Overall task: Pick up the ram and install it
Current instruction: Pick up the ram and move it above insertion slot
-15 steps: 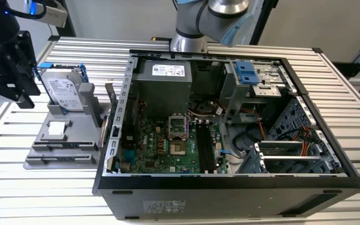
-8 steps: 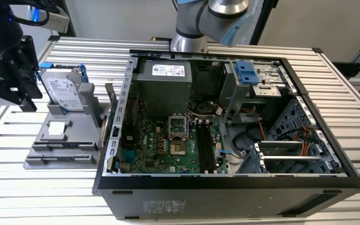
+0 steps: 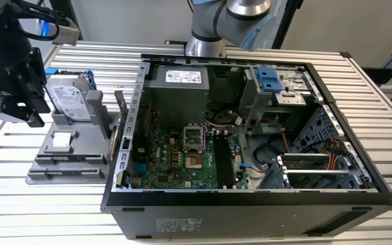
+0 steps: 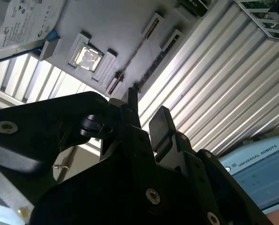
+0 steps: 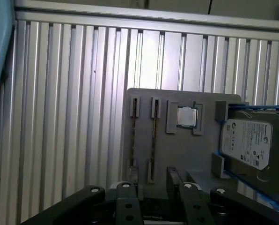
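The ram shows as a thin dark strip, edge-on, in a narrow slot of the grey holder, with a second similar strip in the slot beside it. In the second wrist view the ram runs away from the fingertips. My gripper hangs above the holder's near end, open, its two fingers either side of the line of the ram nearer the chip; nothing is between them. In the exterior view the gripper is at the left, above the holder. The gap between the gripper's fingers is bare.
On the holder also sit a square silver chip and a hard drive with blue rails. The open computer case lies at the exterior view's right of the holder, its green motherboard showing long black memory slots. Ribbed metal tabletop surrounds both.
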{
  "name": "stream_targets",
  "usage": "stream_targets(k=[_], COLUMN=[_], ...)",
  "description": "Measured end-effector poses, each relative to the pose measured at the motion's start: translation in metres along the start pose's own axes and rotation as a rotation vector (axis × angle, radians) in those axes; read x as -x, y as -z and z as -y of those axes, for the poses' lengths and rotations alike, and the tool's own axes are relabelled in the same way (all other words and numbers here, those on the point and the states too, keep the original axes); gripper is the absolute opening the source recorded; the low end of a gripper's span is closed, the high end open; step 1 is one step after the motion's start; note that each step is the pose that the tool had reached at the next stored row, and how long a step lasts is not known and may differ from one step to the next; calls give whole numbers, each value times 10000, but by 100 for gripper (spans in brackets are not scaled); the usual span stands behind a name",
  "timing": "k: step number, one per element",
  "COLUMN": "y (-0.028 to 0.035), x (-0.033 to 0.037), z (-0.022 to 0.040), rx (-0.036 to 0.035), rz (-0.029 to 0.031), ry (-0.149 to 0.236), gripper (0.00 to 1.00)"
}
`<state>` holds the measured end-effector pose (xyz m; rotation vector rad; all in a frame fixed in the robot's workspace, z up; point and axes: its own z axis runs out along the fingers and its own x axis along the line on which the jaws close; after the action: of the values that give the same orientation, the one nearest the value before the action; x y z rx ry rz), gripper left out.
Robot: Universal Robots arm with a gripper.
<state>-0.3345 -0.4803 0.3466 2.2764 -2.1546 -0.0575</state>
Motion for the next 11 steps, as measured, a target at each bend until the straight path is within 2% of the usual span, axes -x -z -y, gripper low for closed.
stream_targets(k=[11], y=[-198], x=[-17], z=[51], rx=[-1], rz=[1], ry=[-3], gripper=[100])
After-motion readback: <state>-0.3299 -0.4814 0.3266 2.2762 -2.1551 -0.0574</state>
